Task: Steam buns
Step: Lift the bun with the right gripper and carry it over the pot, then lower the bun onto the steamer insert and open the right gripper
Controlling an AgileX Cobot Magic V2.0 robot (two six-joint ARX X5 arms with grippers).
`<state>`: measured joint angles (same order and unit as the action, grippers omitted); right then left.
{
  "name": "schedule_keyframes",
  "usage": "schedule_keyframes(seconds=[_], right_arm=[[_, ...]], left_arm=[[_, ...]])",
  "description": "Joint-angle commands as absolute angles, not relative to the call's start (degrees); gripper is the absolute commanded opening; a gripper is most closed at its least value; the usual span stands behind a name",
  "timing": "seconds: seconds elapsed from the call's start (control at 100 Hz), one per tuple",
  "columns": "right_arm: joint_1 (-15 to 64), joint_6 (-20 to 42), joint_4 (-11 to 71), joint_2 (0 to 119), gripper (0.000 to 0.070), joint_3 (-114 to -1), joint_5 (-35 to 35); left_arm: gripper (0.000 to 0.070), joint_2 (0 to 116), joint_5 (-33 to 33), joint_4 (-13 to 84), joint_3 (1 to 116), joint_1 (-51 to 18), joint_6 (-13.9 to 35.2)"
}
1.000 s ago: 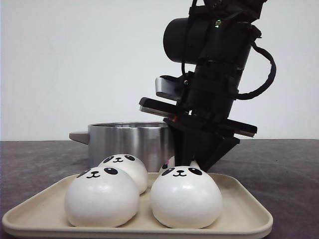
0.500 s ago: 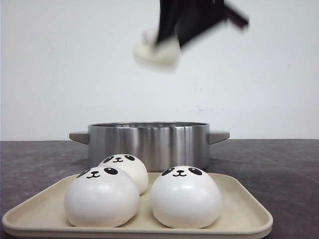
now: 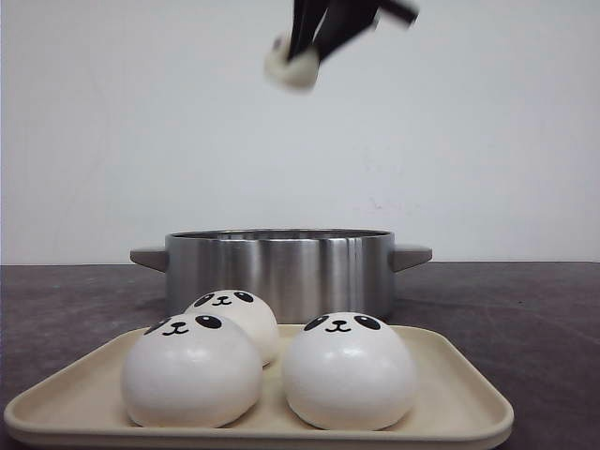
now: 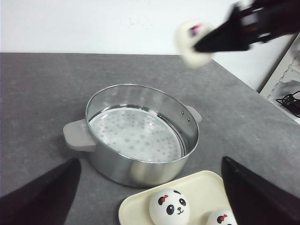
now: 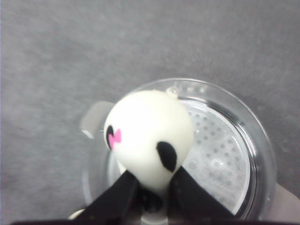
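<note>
A panda bun [image 5: 149, 136] is clamped between the two black fingers [image 5: 117, 194] of the right gripper [image 5: 150, 185], which is closed tight on its lower part. In the right wrist view the bun sticks out past the fingertips, a black ear and a pink bow showing. The held bun [image 3: 291, 66] is seen blurred high in the front view, well above the steel steamer pot [image 3: 279, 272]; the right gripper [image 3: 314, 42] is cut off by the frame edge. In the left wrist view the bun [image 4: 194, 42] is carried at the tip of the right gripper [image 4: 211, 41], up over the far rim of the pot [image 4: 140, 136]. A white perforated liner [image 4: 136, 136] is seen on the pot's floor, and nothing lies on it.

The left gripper [image 4: 150, 197] is spread wide, its dark fingers [image 4: 42, 197] at either side of the view, and nothing is held between them.

Three more panda buns are left on the beige tray [image 3: 469, 403] in front of the pot: front left [image 3: 192, 370], front right [image 3: 349, 370], rear [image 3: 234, 319]. Tray and pot are set close together on the grey desk [image 3: 525, 309].
</note>
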<state>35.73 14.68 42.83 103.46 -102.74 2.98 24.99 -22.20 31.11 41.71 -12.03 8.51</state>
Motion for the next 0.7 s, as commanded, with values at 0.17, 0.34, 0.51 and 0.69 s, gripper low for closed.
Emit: schedule_keyframes(seconds=[0.17,0.34,0.51,0.69], right_arm=[[32.60,13.50,42.26,116.57,0.0003,-104.16,2.94],[31.00,13.45,40.62,121.62,0.0003,-104.16,2.83],[30.35,13.54,38.37,123.24,0.0003,-104.16,2.98],[30.13,14.96,40.32,124.05,0.0064,-104.16,3.09]], left_arm=[[0.0586,25.06,-21.87,31.66,42.70,-12.25,8.14],[0.0586,25.06,-21.87,33.30,42.70,-12.23,8.14],[0.0586,25.06,-21.87,33.91,42.70,-12.23,8.12],[0.0586,25.06,-21.87,33.91,42.70,-12.23,8.10]])
